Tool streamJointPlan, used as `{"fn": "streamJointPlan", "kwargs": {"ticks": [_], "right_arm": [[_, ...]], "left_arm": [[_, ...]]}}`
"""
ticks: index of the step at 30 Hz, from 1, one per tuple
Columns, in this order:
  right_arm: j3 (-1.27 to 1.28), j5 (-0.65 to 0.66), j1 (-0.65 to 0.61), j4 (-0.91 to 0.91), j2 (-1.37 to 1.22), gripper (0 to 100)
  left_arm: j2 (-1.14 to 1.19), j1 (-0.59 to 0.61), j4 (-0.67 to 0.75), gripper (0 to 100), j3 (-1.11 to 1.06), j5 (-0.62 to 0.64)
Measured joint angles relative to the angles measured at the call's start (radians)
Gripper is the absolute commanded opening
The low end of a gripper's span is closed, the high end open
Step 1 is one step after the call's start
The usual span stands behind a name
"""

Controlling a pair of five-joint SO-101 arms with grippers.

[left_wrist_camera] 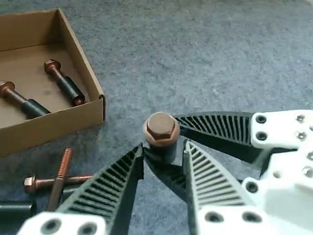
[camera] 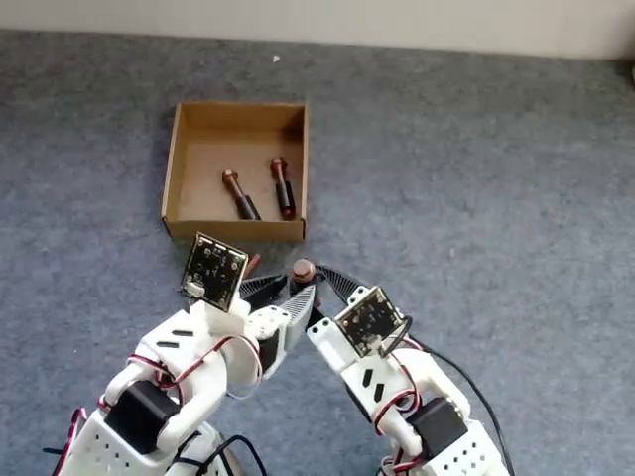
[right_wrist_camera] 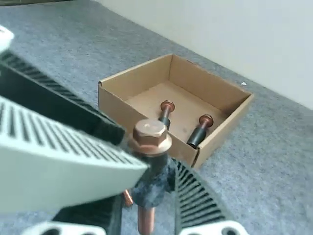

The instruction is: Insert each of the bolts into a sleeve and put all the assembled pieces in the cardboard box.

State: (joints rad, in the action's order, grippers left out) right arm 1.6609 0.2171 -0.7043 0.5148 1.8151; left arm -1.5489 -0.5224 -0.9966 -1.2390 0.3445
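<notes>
Just before the brown cardboard box (camera: 233,230), the left gripper (left_wrist_camera: 164,151) let go of the copper hex-head bolt (left_wrist_camera: 160,128), the right gripper (right_wrist_camera: 146,208) pinched its dark sleeve (right_wrist_camera: 152,185), and an uneven release could have spilled both outside.

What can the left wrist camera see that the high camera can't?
Left wrist view: a dark sleeve lying on the carpet, and how the two loose bolts cross beside it. High view: both arms with their white bodies, and the wall behind the carpet. Both: the cardboard box holding two assembled pieces, and the sleeved bolt upright in the right tool.
</notes>
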Motion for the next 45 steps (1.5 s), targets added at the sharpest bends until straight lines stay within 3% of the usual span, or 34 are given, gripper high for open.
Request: {"fn": "streamJointPlan", "kwargs": {"ticks": [3, 9, 16, 21, 27, 36, 43, 45], "right_arm": [[0.0, 0.0, 0.034, 0.0, -0.002, 0.4], [0.0, -0.055, 0.118, 0.0, -0.002, 0.4], [-0.003, -0.078, 0.187, 0.054, -0.002, 0.4], [-0.083, -0.078, 0.187, 0.06, -0.081, 0.4], [-0.359, -0.078, 0.186, -0.002, -0.45, 0.4], [-0.799, -0.078, 0.115, -0.275, -1.214, 0.4], [-1.013, -0.078, 0.106, -0.491, -1.668, 0.5], [-1.062, -0.078, 0.106, -0.516, -1.76, 5.3]], "left_arm": [[-0.003, 0.092, -0.014, 16, 0.0, -0.023], [-0.008, 0.334, -0.118, 16, -0.005, -0.193], [-0.009, 0.638, -0.167, 16, -0.106, -0.207], [-0.006, 0.789, -0.167, 16, -0.215, -0.21], [-0.005, 0.815, -0.167, 16, -0.275, -0.216], [-0.006, 0.815, -0.161, 16, -0.301, -0.216], [-0.006, 0.844, -0.032, 16, -0.373, -0.216], [-0.005, 0.862, -0.018, 16, -0.374, -0.216]]}}
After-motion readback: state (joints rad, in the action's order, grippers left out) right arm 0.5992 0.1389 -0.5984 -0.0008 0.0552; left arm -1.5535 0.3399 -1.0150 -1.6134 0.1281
